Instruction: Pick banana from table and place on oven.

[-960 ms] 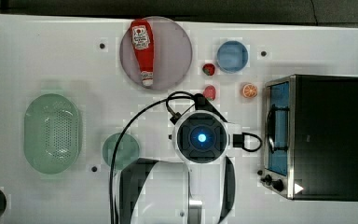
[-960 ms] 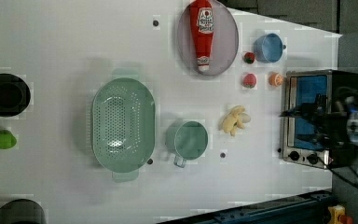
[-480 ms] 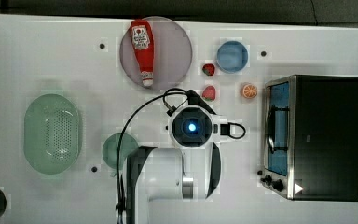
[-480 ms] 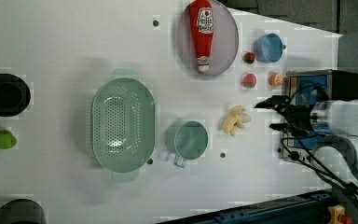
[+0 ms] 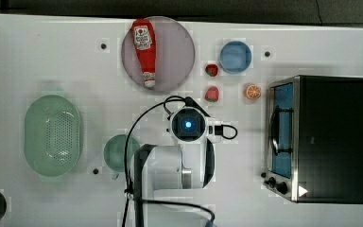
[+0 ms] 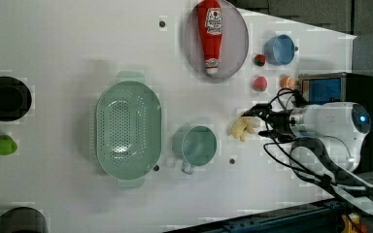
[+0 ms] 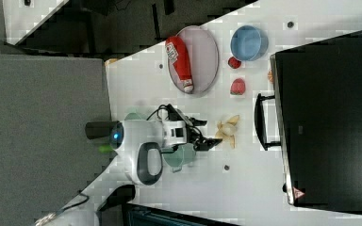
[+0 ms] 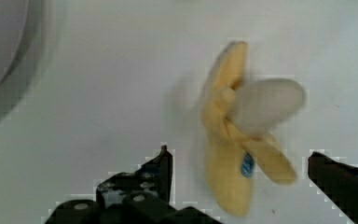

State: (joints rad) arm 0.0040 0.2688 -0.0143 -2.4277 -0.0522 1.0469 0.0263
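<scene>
Hovering with fingers spread wide, the gripper [image 8: 237, 186] straddles the peeled, floppy yellow banana [image 8: 242, 140] on bare smooth white table [image 8: 98, 93].

a tall flat grey partition panel [image 7: 42, 136] fills the right view's left, just beside the white surface's edge. behind the panel lies dark floor [image 7: 122, 23]. near the panel's foot runs a dark blue metal rail [image 7: 169, 217].

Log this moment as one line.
phase: approach | jaws: open, astride banana | banana: on table, not gripped | oven: top bare
</scene>
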